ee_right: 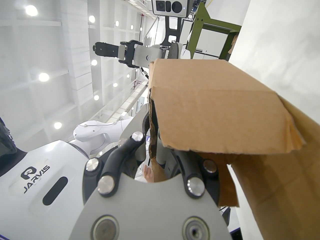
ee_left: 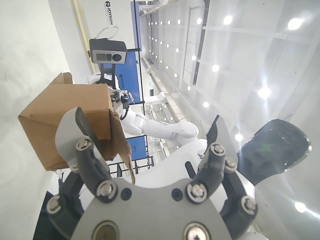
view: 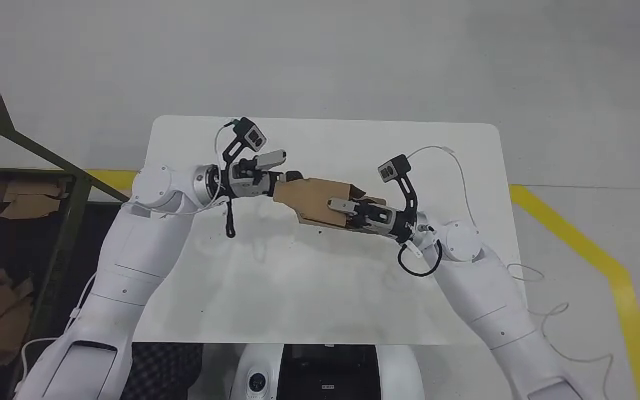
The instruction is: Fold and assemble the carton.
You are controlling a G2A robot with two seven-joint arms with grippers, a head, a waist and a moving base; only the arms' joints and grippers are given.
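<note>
A: Carton (view: 318,193), where?
B: Over the middle of the white table (view: 450,150), between the two grippers. It's brown, and its long axis runs from one arm towards the other. Can't tell if it touches the tabletop.
A: Right gripper (view: 352,209)?
B: Clamped on the carton at the end nearest its own arm. In the right wrist view a cardboard wall sits between its fingers (ee_right: 141,126). One shows and the other is hidden behind the board.
A: Left gripper (view: 277,184)?
B: Spread wide, holding nothing. It sits at the carton's opposite end, just beside it. In the left wrist view one finger (ee_left: 66,131) overlaps a lower corner of the box. The other is well apart, with only air between them.
A: Is that finger touching the box?
B: Can't tell. It's close, but no grasp.
A: Carton shape?
B: Opened up into a box with squared sides, not flat. A loose flap (ee_left: 122,138) with a ragged edge sticks out at the corner by the left gripper's finger. In the right wrist view another flap juts out past the right gripper's grip, bent away from the body.
A: Anything else?
B: A dark rack (view: 35,215) with cardboard pieces stands on the floor beside the table, on the left arm's side. A yellow floor line (view: 570,230) runs past the other side.
</note>
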